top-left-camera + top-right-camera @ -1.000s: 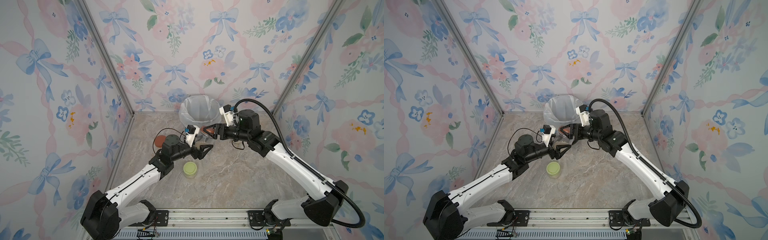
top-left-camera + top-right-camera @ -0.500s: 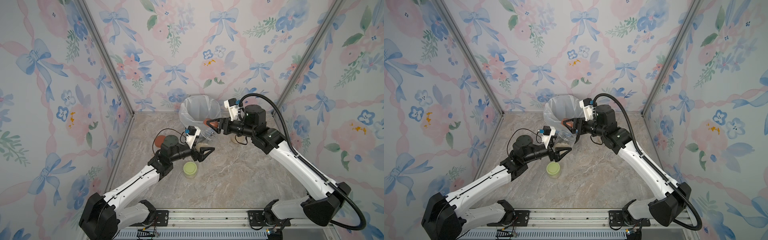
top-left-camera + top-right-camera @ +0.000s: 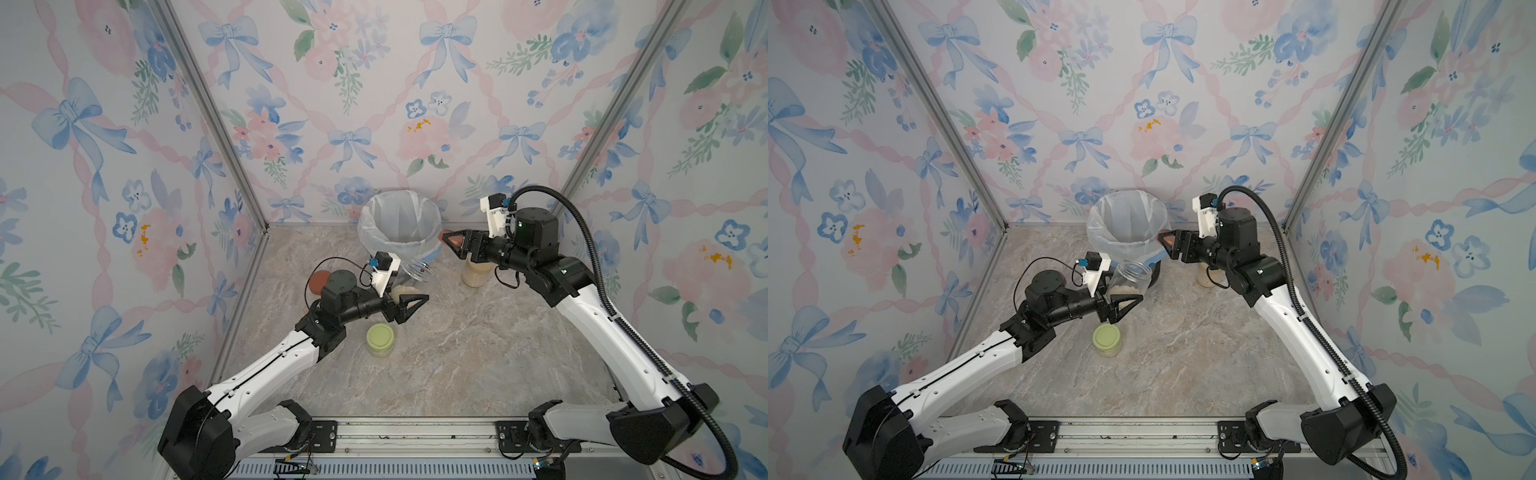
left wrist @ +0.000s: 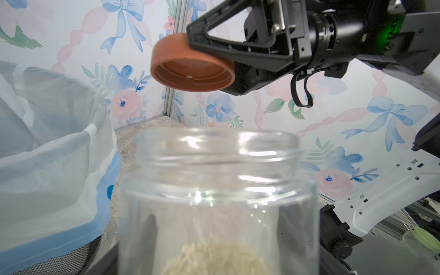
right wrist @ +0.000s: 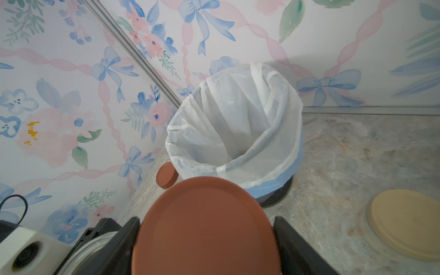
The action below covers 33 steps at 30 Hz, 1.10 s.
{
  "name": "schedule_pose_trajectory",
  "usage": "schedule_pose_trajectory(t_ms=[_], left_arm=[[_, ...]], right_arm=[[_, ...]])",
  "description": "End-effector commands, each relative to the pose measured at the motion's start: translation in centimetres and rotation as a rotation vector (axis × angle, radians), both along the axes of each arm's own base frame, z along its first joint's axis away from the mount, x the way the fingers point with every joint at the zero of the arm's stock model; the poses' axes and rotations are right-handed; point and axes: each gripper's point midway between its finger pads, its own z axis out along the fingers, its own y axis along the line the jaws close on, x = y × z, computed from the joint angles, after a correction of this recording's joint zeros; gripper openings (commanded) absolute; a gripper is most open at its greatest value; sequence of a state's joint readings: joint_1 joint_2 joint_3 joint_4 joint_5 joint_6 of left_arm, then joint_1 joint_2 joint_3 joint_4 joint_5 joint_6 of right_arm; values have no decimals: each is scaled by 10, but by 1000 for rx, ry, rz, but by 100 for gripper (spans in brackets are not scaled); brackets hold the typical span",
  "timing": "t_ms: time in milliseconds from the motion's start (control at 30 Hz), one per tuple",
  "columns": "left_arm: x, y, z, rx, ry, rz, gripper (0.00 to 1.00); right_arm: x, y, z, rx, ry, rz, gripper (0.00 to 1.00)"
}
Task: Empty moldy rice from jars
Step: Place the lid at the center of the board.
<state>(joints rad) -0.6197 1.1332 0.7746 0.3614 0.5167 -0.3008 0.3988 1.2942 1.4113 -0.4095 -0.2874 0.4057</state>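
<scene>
- Left gripper (image 3: 1127,301): clamped round the lower body of the open jar (image 3: 1130,278), which leans mouth-first toward the bin (image 3: 374,245) just past the fingertips.
- Moldy rice (image 4: 214,259): low heap at the bottom of that jar, none at the mouth.
- Right gripper (image 3: 451,243): pinching the rust-red lid (image 4: 190,71) by its edge, hollow side down, level with the bin rim. Seen from the left wrist, the lid hangs above and beyond the jar mouth.
- Done: 1 of 4 jars uncapped. No pour yet, by my reading. What shows of the liner (image 5: 238,119) looks bare, though its bottom is hidden.
- Left: tip this jar over the bin, then 3 capped jars:
  - green-lidded jar (image 3: 379,338), near the left gripper on its side away from the bin;
  - red-lidded jar (image 3: 319,280), behind the left wrist;
  - beige-lidded jar (image 5: 404,221), under the right wrist.
</scene>
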Motion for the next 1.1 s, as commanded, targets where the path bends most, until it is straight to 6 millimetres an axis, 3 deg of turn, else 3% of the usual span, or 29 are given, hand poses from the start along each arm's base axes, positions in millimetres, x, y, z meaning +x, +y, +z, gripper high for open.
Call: schedule_pose_trajectory(t_ms=[0, 300, 1067], left_arm=[[-5, 8, 37, -83, -109, 5, 0], [-3, 14, 37, -83, -116, 27, 0], [4, 19, 38, -80, -119, 36, 0]], right_arm=[[-3, -22, -19, -63, 34, -50, 57], [-4, -65, -65, -180, 105, -184, 56], [-8, -135, -183, -395, 369, -420, 58]])
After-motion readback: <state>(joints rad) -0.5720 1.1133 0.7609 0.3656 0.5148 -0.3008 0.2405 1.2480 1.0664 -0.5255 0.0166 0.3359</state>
